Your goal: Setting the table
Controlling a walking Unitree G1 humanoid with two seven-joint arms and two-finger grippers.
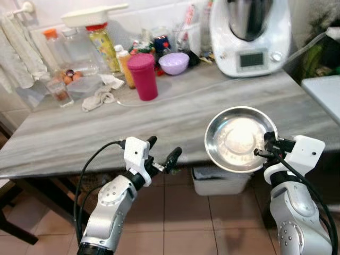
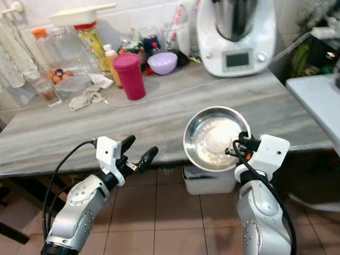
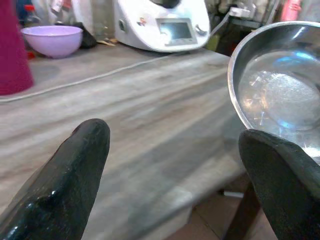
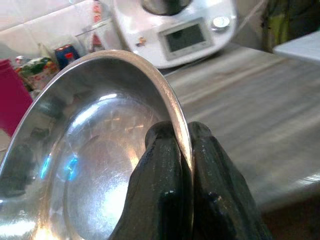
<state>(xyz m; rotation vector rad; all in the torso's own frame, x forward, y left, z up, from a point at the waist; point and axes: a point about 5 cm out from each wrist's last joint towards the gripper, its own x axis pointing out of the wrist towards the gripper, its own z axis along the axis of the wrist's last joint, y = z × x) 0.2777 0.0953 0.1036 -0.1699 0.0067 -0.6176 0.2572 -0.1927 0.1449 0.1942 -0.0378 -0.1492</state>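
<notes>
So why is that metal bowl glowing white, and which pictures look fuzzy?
In the left eye view, glare whitens the steel bowl pinched by the right gripper; in the left wrist view the table behind the open left gripper fingers is blurred; in the right wrist view, the rim is sharp.

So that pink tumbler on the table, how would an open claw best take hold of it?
Around the middle of the pink tumbler, from the table's near edge. It stands upright with straight, slightly tapered sides, bottles crowd behind it and a cloth lies to its left. The open left claw is probably better placed.
</notes>
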